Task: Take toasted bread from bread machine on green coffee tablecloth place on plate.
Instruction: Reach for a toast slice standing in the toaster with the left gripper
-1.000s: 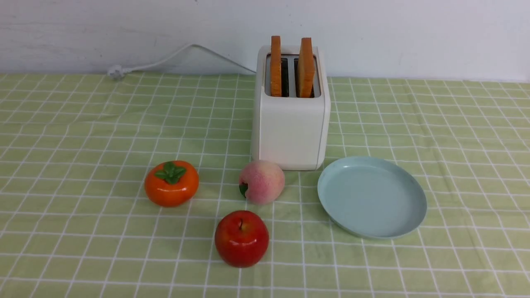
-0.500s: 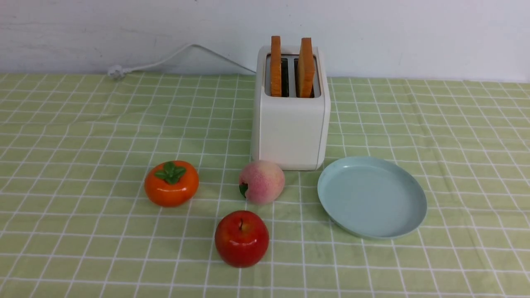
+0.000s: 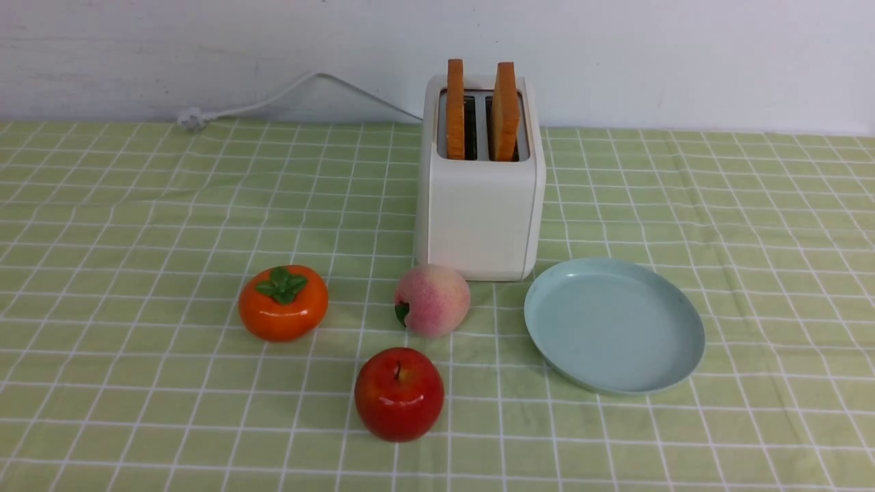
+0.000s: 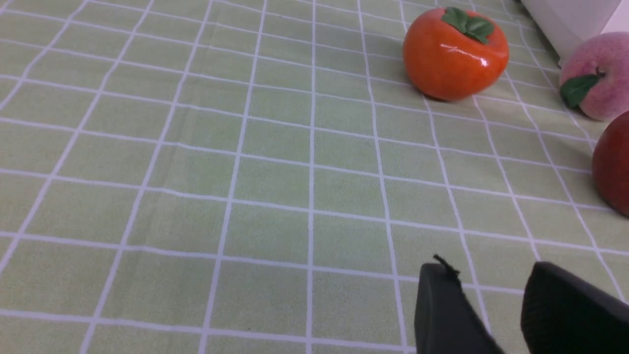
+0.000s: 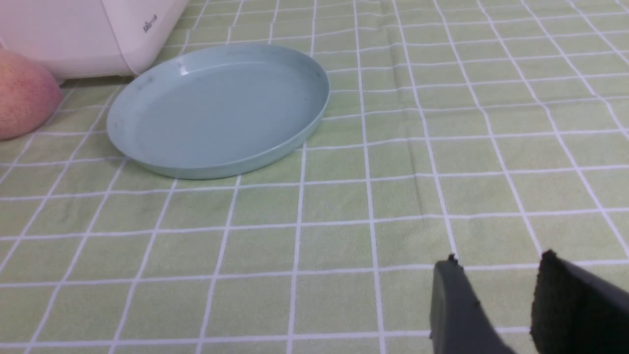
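Two slices of toasted bread (image 3: 455, 109) (image 3: 506, 111) stand upright in the slots of the white bread machine (image 3: 480, 205) at the back middle of the green coffee tablecloth (image 3: 137, 205). The pale blue plate (image 3: 613, 326) lies bare just right of it, its rim (image 5: 314, 115) also showing in the right wrist view. Neither arm shows in the front view. My left gripper (image 4: 489, 273) hovers open over bare cloth, short of the fruit. My right gripper (image 5: 496, 268) is open too, over cloth to the near right of the plate. Nothing sits between either pair of fingers.
An orange persimmon (image 3: 283, 303), a pink peach (image 3: 432, 299) and a red apple (image 3: 399, 393) sit in front of the toaster, left of the plate. The toaster's white cord (image 3: 273, 99) trails to the back left along the white wall.
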